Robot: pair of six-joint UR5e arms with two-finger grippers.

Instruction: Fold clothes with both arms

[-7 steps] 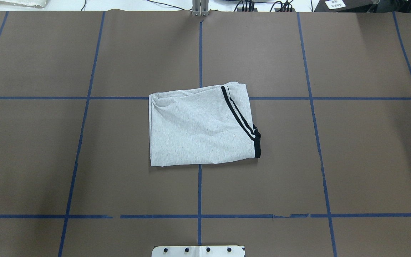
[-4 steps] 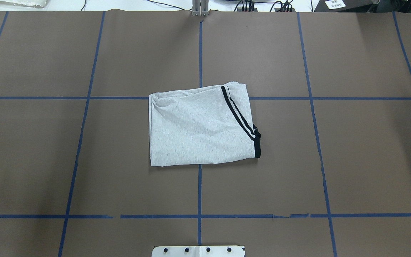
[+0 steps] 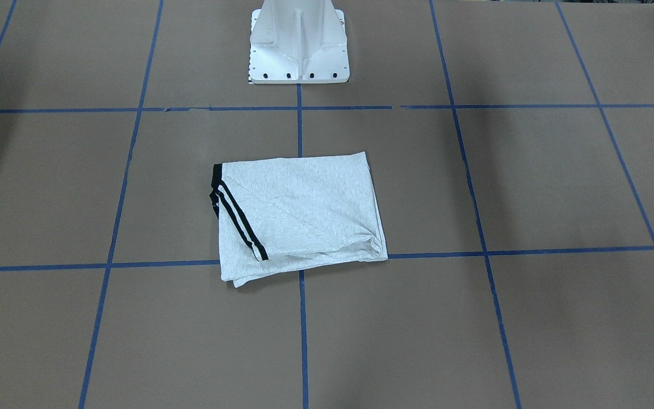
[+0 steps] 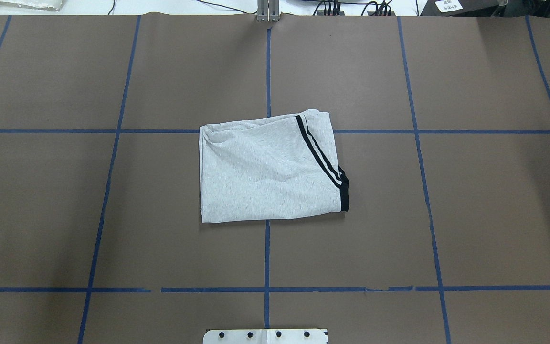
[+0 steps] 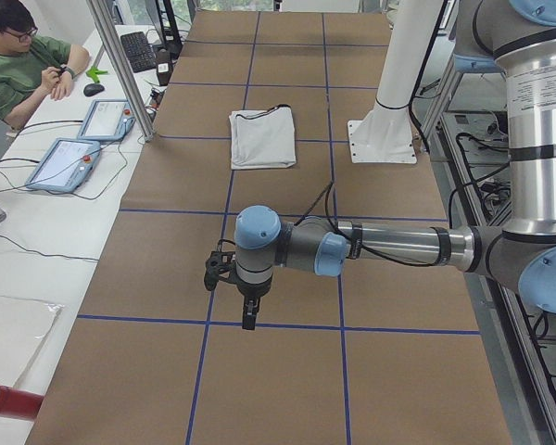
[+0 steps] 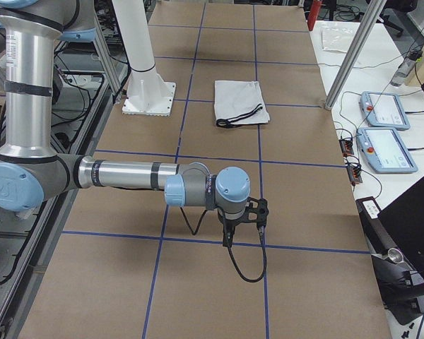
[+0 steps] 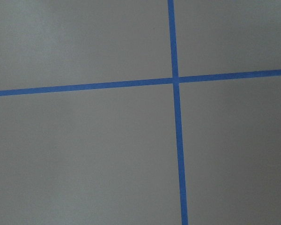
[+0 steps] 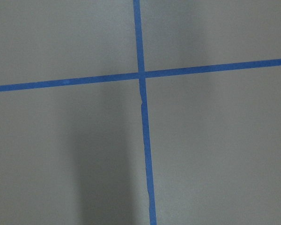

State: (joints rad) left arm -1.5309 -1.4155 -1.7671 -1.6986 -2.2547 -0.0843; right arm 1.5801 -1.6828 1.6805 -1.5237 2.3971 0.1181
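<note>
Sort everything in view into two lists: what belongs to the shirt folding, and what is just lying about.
Belongs to the job:
- folded grey T-shirt, lying mid-table
- left arm
- right arm

Just lying about, on the side bench:
- control tablets
- keyboard
- mouse
- clear plastic bag

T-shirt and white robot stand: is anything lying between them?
Just bare table with blue tape between T-shirt and stand, in the front-facing view.
</note>
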